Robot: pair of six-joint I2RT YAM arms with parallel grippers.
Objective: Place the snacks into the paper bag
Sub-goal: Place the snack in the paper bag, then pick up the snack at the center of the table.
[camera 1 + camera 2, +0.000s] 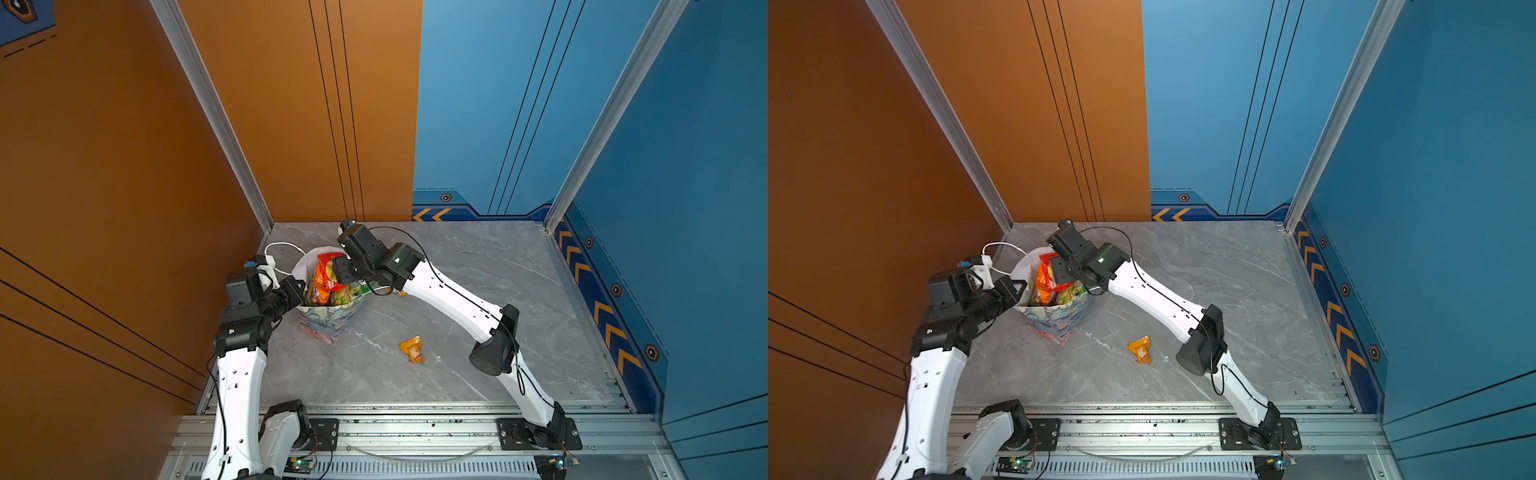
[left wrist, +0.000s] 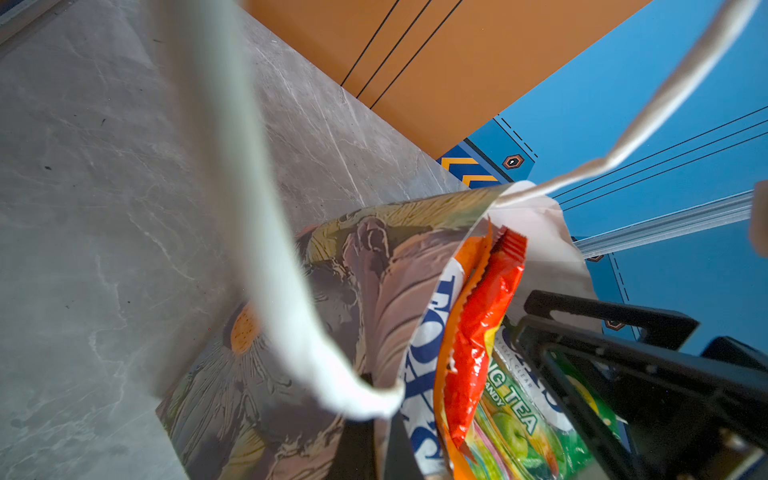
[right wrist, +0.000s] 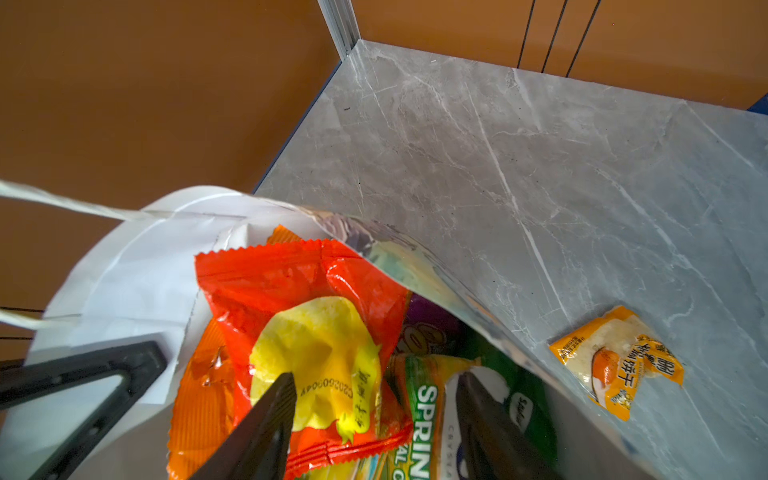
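PACKING UNDERWAY: My right gripper [image 3: 376,376] hangs in the mouth of the paper bag [image 1: 328,324], jaws parted and empty above the red packet [image 3: 291,282]: the release step, I judge. The bag stands at nine o'clock on the table [image 1: 478,291], its rim pinched in my closed left gripper [image 1: 298,287]. Next: lift clear, then fetch the orange packet [image 1: 412,349] at the bag's four o'clock and the second orange packet [image 3: 619,361] beside it at three.
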